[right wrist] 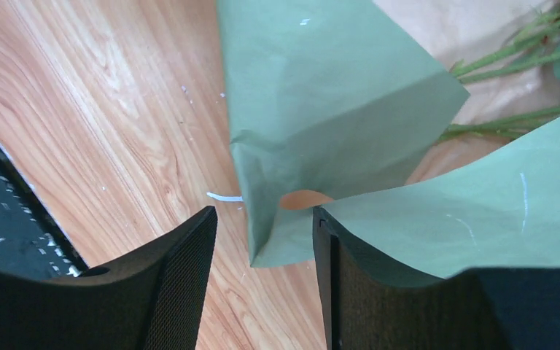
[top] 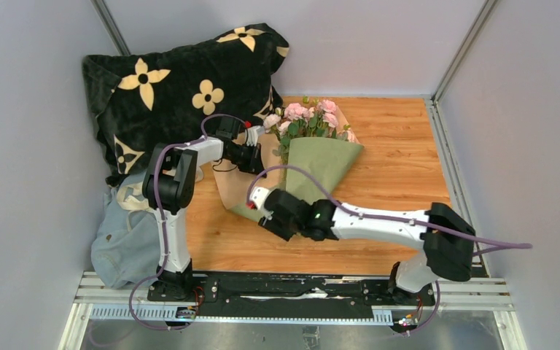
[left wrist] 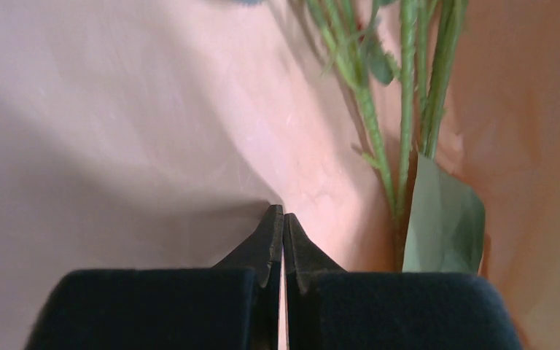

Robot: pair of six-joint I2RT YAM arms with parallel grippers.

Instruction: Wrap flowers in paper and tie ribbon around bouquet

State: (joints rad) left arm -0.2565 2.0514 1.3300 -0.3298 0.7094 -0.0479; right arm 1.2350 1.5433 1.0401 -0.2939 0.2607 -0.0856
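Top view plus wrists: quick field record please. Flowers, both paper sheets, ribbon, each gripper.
flowers: pink blooms at the far end, stems running toward the arms
green paper: folded over the stems, on top
tan paper: underneath, showing at the left
ribbon: none seen tied on
left gripper: shut, tips against the tan paper; pinch unclear
right gripper: open, a finger on each side of the green paper's near corner
table: wood

Top view: high, rear, looking down over table [top: 401, 168]. Wrist views: close, along jaws; all share paper [right wrist: 321, 95].
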